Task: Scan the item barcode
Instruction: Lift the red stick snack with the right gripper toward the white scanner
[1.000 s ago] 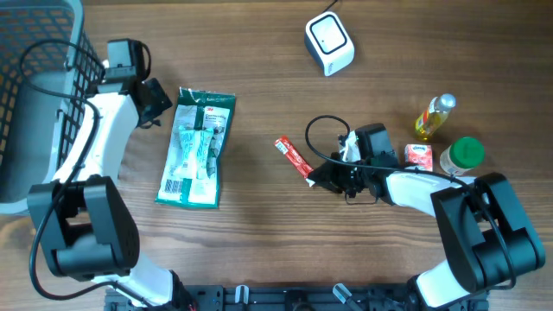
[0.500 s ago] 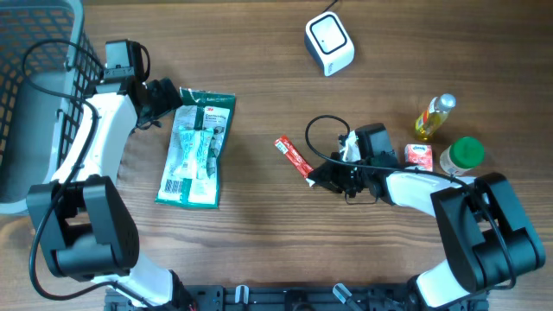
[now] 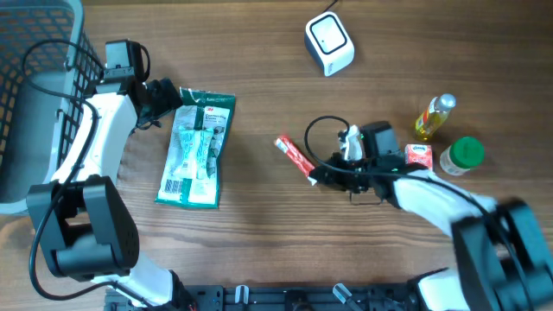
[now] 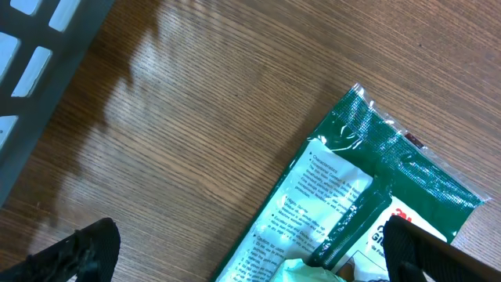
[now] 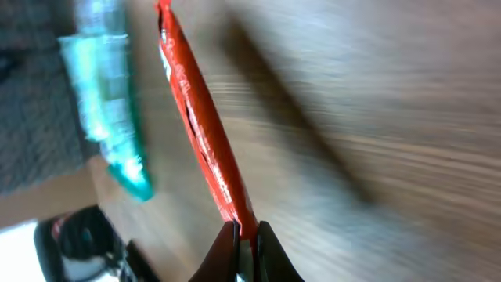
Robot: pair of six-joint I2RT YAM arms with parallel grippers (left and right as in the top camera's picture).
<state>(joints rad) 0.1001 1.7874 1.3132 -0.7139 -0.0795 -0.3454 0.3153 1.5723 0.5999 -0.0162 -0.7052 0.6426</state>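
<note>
- At 9 o'clock on the brown wooden table [image 3: 259, 242]: no change to the grey wire basket [image 3: 17, 104].
- Just sprang the left gripper [image 3: 164, 97] from nearly closed to fully apart. Grips nothing; sits at the 10 o'clock corner of the flat green-and-white plastic packet [image 3: 197, 147], which lies flat on the wood.
- Could be a release or the start of a grasp; cannot tell which.
- Toward 3 o'clock, keeps the right gripper [image 3: 315, 177] clamped on the 5 o'clock end of the thin red foil stick packet [image 3: 294, 157]. Shifted that arm slightly, enough to blur its wrist view.
- Probably the start of a carry toward the white cube-shaped scanner [image 3: 329, 43] at 12 o'clock. Well apart from it for now, so no barcode presented yet.
</note>
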